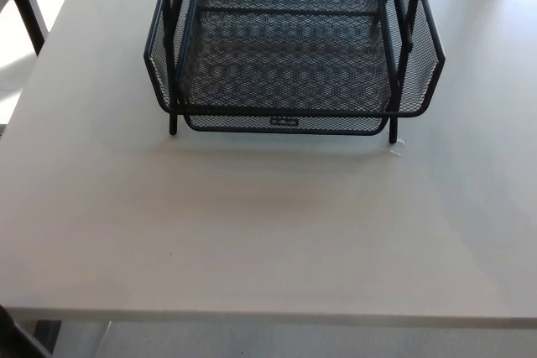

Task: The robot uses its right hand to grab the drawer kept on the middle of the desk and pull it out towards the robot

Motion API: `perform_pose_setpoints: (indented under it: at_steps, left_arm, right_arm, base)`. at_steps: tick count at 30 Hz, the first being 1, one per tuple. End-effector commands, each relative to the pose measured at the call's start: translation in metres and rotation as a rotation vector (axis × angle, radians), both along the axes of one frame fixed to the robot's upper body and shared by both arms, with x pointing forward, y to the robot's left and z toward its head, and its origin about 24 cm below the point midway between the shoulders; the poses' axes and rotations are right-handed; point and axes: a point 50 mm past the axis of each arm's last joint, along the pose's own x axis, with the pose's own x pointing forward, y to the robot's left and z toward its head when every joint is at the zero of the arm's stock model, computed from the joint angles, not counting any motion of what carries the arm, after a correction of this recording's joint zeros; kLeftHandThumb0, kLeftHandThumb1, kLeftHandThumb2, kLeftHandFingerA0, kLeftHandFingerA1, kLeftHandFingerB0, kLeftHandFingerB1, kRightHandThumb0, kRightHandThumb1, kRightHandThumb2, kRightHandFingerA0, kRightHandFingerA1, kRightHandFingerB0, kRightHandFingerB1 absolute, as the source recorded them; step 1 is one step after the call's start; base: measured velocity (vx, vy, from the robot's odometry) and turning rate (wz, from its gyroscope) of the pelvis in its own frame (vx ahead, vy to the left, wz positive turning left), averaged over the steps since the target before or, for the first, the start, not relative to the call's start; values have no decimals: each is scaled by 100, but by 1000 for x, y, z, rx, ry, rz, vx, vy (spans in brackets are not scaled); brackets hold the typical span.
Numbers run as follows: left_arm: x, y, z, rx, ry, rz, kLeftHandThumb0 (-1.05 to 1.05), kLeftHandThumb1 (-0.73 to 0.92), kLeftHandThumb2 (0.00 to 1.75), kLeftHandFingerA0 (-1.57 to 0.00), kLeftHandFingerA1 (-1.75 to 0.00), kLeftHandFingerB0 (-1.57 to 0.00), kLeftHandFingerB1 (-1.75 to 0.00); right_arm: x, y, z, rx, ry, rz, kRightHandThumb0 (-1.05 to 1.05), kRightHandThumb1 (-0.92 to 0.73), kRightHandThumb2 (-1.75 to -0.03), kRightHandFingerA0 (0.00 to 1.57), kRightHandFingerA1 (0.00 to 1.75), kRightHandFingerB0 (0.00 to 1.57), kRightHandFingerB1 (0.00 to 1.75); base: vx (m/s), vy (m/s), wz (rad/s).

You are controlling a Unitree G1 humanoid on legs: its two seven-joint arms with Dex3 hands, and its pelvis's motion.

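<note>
Office setting, pale desk [252, 232], black mesh drawer [289, 48] for papers

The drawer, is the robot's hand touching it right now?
Apart. The head view shows the whole front of the black mesh drawer sitting on the desk, and neither robot hand is in the picture, so nothing is holding or touching it.
</note>
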Motion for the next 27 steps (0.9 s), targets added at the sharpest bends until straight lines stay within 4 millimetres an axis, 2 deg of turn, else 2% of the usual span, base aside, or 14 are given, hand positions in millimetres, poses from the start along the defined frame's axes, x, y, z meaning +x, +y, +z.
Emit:
perform_pose_setpoints:
  at_steps: [1, 2, 3, 5, 6, 7, 8, 12, 13, 14, 16, 17, 18, 27]
  left_arm:
    - [-2, 5, 4, 15, -30, 12, -29, 59, 58, -80, -82, -77, -54]
    - [-2, 5, 4, 10, -30, 12, -28, 58, 58, -80, -81, -78, -54]
    - [-2, 5, 4, 11, -31, 10, -29, 59, 58, -80, -82, -77, -54]
    - [-2, 5, 4, 12, -31, 10, -29, 59, 58, -80, -82, -77, -54]
    - [-2, 5, 4, 15, -31, 8, -29, 59, 58, -79, -83, -77, -54]
    - [-2, 5, 3, 15, -30, 9, -30, 59, 58, -79, -82, -77, -54]
    - [-2, 5, 3, 15, -28, 11, -29, 59, 58, -79, -81, -77, -53]
    - [-3, 5, 3, 10, -32, 11, -29, 59, 58, -80, -84, -77, -54]
    - [-3, 5, 3, 9, -33, 10, -30, 59, 58, -80, -83, -77, -54]
    - [-3, 4, 3, 9, -35, 8, -30, 59, 58, -80, -83, -77, -54]
    - [-3, 4, 3, 12, -36, 3, -30, 59, 58, -79, -82, -77, -54]
    - [-3, 5, 3, 14, -34, 6, -29, 59, 58, -80, -80, -77, -53]
    - [-3, 5, 3, 16, -31, 9, -30, 60, 58, -80, -79, -76, -52]
    - [-2, 3, 0, -5, -29, 17, -30, 59, 58, -80, -79, -77, -52]
  right_arm:
    - [-35, -74, -35, 21, -181, -276, -40, -40, -105, 0, 52, 3, 53]
    - [-38, -79, -43, 53, -174, -314, -40, -38, -104, 0, 52, 4, 54]
    - [-40, -82, -48, 61, -159, -332, -90, -89, -67, 14, 50, 8, 40]
    - [-41, -84, -50, 61, -155, -338, -90, -89, -67, 14, 50, 8, 40]
    - [-48, -92, -63, 110, -104, -368, -87, -84, -66, 14, 50, 8, 39]
    - [-52, -95, -70, 139, -77, -391, -84, -63, -103, 12, 55, 4, 45]
    - [-54, -97, -75, 155, -51, -422, -84, -82, -66, 13, 50, 5, 39]
    - [-63, -101, -99, 215, 24, -513, -81, -79, -65, 14, 51, 5, 39]
    - [-66, -101, -113, 283, 53, -545, -81, -53, -91, 16, 55, 12, 52]
    - [-68, -100, -127, 370, 74, -567, -81, -53, -91, 16, 55, 12, 52]
    - [-69, -100, -133, 390, 108, -584, -82, -55, -92, 12, 55, 9, 53]
    - [-70, -98, -141, 436, 128, -607, -81, -53, -91, 15, 54, 14, 52]
    - [-71, -97, -145, 461, 124, -602, -77, -66, -60, 23, 48, 25, 42]
    - [-75, -77, -191, 580, 305, -647, -80, -68, -61, 22, 51, 23, 44]
  base:
    - [0, 0, 0]
    - [0, 0, 0]
    - [0, 0, 0]
    - [0, 0, 0]
    - [0, 0, 0]
    - [0, 0, 0]
    - [0, 0, 0]
    - [0, 0, 0]
    - [0, 0, 0]
    - [0, 0, 0]
    - [0, 0, 0]
    - [0, 0, 0]
    - [0, 0, 0]
    - [0, 0, 0]
